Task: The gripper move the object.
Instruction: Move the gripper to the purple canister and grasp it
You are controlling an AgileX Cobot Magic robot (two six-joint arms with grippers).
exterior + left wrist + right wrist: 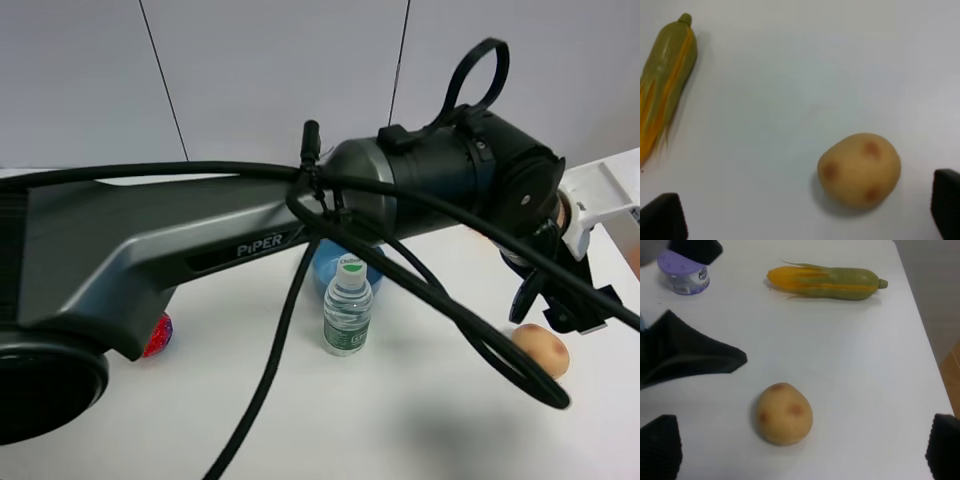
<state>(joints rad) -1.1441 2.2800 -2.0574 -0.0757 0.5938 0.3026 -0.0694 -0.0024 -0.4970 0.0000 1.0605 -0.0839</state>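
Note:
The object, a small clear jar with a lavender lid (684,274), shows only in the right wrist view, standing on the white table beyond a potato (785,413). A black part partly covers its top edge. In the exterior view the jar is hidden behind the dark grey PIPER arm (200,250). That arm reaches across to the right, and its left gripper (565,305) hangs open well above the table. In the left wrist view the left gripper (802,222) is open and empty high above the potato (860,169). The right gripper (802,457) is open and empty near the potato.
A corn cob (827,279) lies beyond the potato, also in the left wrist view (665,85). A blue bowl (330,268), a water bottle (347,310) and a red dotted thing (157,335) stand mid-table. A black arm part (685,357) juts in. The table edge (920,330) is close.

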